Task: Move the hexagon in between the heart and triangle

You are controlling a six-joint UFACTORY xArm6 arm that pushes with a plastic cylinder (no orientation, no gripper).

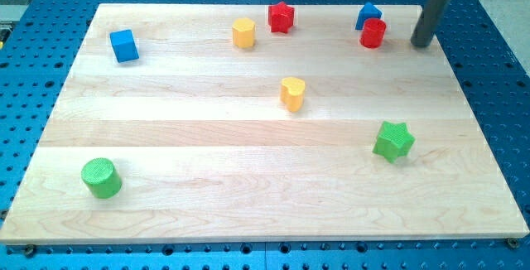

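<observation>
No jaws are fitted; with my tip (422,44) in motion far right, beside the red cylinder (373,33), the approach is judged pending, since the far-side yellow hexagon (243,33) must be pushed rightward between yellow heart (291,93) and blue triangle (368,13)

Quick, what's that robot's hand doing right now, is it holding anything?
No hand here: the arm ends in a dark rod. My tip holds nothing, moving at the view's top right, just right of the red cylinder, apart from it.

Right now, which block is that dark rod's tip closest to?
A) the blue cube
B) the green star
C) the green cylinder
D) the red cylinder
D: my tip is near the view's top right corner, just to the view's right of the red cylinder, not touching it; the other three blocks lie much farther off.
</observation>
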